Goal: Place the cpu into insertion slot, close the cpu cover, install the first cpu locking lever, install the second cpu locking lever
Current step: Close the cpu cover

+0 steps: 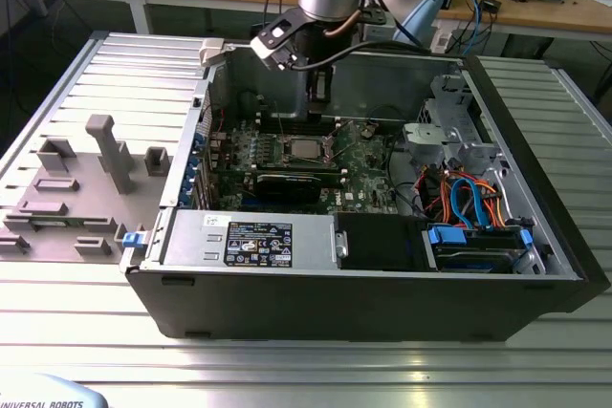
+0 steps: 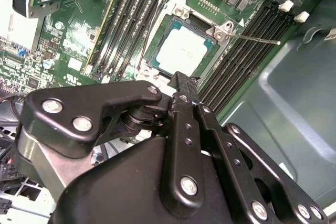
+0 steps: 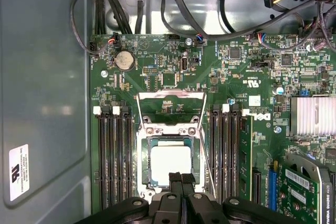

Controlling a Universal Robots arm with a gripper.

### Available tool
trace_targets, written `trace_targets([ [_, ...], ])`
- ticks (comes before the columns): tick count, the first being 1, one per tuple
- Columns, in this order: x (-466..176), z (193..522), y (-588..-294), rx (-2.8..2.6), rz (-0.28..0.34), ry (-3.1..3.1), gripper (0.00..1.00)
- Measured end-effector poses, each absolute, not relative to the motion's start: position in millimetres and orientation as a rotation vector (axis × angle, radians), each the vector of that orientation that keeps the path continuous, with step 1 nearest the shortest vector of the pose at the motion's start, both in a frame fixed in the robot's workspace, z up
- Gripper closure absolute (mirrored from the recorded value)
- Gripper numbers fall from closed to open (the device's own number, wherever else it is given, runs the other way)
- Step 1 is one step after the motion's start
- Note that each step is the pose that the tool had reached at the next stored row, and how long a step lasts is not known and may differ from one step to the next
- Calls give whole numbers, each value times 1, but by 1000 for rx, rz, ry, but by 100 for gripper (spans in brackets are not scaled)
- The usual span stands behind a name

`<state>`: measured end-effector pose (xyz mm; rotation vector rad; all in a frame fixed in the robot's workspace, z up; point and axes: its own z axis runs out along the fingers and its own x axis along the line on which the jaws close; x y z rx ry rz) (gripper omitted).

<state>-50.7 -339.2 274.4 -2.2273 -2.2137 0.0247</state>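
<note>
lying flat in the slot [image 3: 143,156], the cpu [image 3: 170,161] is seen with its dull metal top up. it is judged light, thin and stiff, with a smooth top that would slip under a pinch and fragile contacts beneath. it would best be taken by two opposite edges and never pressed down. the cover [image 3: 170,94] is seen open, folded back past the far side of the slot. it looks like thin, springy sheet metal, best pushed at its free edge. a wire lever [image 3: 206,158] runs beside the slot. the hand [image 3: 181,178] is held over the near edge of the cpu, its fingers together with nothing between them. whether the cpu is touched cannot be told.
</note>
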Motion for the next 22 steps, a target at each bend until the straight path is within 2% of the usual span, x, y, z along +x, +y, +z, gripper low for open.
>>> trace_targets([
  [22,-46,274,-339,-2227,25,-2214,89],
])
